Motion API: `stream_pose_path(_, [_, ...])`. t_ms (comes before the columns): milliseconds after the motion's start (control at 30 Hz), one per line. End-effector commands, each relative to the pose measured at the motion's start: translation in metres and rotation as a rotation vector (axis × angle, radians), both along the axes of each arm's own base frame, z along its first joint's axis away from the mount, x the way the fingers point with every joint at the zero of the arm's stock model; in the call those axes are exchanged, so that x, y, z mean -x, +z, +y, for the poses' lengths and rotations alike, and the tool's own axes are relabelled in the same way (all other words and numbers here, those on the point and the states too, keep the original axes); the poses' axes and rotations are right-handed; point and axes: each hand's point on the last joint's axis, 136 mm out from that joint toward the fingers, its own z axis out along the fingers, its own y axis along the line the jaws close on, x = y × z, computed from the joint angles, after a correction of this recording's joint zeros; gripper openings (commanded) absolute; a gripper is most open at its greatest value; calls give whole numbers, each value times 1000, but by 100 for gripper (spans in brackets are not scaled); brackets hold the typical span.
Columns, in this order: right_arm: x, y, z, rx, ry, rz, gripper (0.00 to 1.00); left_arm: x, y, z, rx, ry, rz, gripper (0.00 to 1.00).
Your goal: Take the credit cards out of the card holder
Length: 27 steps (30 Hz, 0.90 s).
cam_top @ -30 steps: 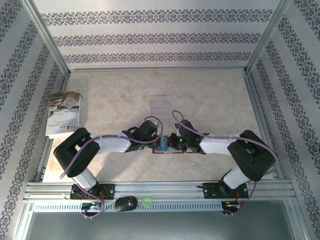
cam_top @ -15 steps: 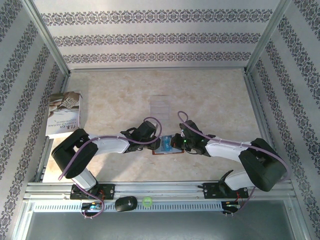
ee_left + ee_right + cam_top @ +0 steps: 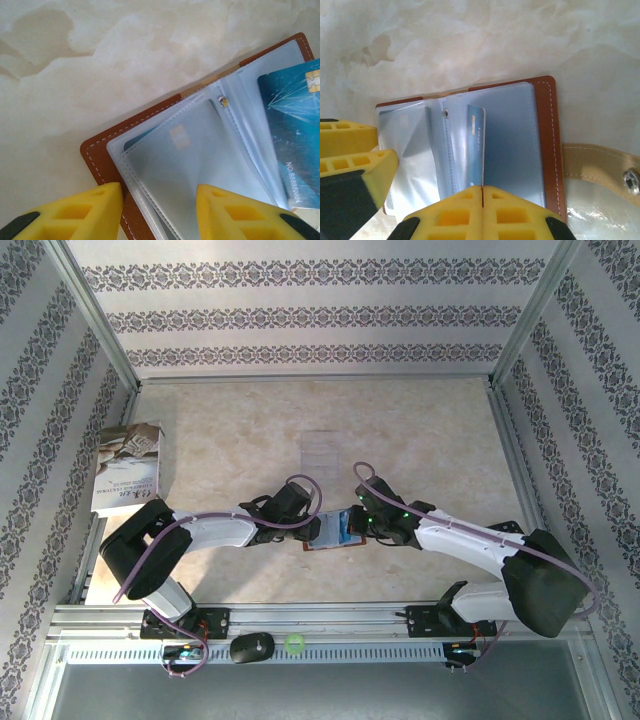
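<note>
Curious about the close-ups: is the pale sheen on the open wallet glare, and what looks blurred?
Left wrist view: glare on the clear plastic sleeves of the reddish-brown leather wallet; yellow gripper fingers blurred. Right wrist view: blue card sharp, near fingers soft.

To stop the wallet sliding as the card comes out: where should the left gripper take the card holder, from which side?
Probably its bare leather corner beyond the clear sleeves, from the edge opposite the blue card. The card holder lies open and flat; the left gripper straddles that corner, jaws open, while the right gripper pinches the card.
</note>
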Motion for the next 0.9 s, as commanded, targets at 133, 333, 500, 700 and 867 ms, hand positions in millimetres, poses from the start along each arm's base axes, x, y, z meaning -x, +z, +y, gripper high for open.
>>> stream_pose_path(133, [3,-7,10,118,63,10,0,3,-6,12,-46,-7,31,48])
stream_pose_path(333, [2,-14,24,103,90,28,10,1,-6,8,-30,-12,32,49])
stream_pose_path(500, [1,-18,24,111,88,35,27,0,-5,7,-26,-14,31,49])
stream_pose_path(700, [-3,-17,19,118,87,26,14,-1,-5,7,-20,-15,33,49])
stream_pose_path(867, [-19,16,15,91,145,-103,0,-3,8,5,7,-21,15,59])
